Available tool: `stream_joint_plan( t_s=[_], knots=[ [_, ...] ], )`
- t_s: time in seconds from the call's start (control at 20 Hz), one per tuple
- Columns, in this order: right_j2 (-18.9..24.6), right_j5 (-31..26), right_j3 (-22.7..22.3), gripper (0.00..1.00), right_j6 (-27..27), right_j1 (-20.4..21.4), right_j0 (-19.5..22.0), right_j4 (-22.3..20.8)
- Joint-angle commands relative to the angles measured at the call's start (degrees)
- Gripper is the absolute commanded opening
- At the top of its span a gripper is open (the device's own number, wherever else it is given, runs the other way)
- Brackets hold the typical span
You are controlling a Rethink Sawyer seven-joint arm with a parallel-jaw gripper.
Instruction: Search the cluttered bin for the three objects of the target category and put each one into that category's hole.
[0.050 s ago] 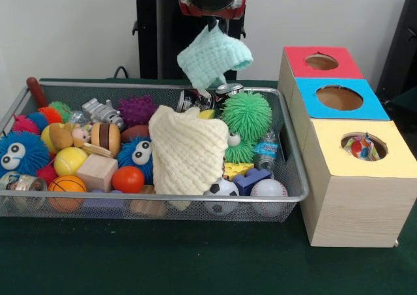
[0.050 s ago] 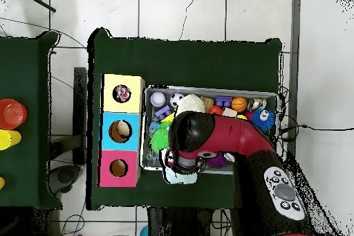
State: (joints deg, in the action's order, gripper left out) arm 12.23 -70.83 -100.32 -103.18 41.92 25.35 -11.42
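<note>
My gripper [image 1: 214,23] hangs above the back of the wire bin [image 1: 163,199], shut on a mint-green knitted cloth [image 1: 215,56] that dangles clear of the clutter. A larger cream knitted cloth [image 1: 187,153] lies draped over toys in the middle of the bin. Beside the bin stands a wooden box with a red hole [image 1: 321,62], a blue hole [image 1: 339,98] and a yellow hole [image 1: 363,146]; something colourful shows inside the yellow one. In the overhead view the arm [image 2: 207,136] covers the gripper, and only a corner of the mint cloth [image 2: 171,176] peeks out near the pink end of the box [image 2: 131,131].
The bin is packed: a green spiky ball [image 1: 247,114], blue fuzzy toys with eyes [image 1: 23,153], a purple spiky ball [image 1: 137,109], a wooden block [image 1: 96,172], an orange ball [image 1: 128,178], a baseball [image 1: 268,189], a soccer ball [image 1: 221,189] and cans [image 1: 195,99].
</note>
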Motion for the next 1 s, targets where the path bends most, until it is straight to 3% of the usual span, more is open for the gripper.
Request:
stream_joint_plan(
  t_s=[0.05, 0.4, 0.65, 1.0],
  knots=[
    [-0.4, -5.5, 2.8, 0.0, -0.5, 0.1, -0.2, -4.1],
    [0.0, -4.1, 1.7, 0.0, 0.0, 1.3, -0.1, -4.7],
    [1.3, 7.6, 1.0, 0.0, -1.3, 0.1, 0.5, -3.6],
    [2.0, 12.7, 0.4, 0.0, -1.1, 0.1, 1.0, -2.7]
  ],
)
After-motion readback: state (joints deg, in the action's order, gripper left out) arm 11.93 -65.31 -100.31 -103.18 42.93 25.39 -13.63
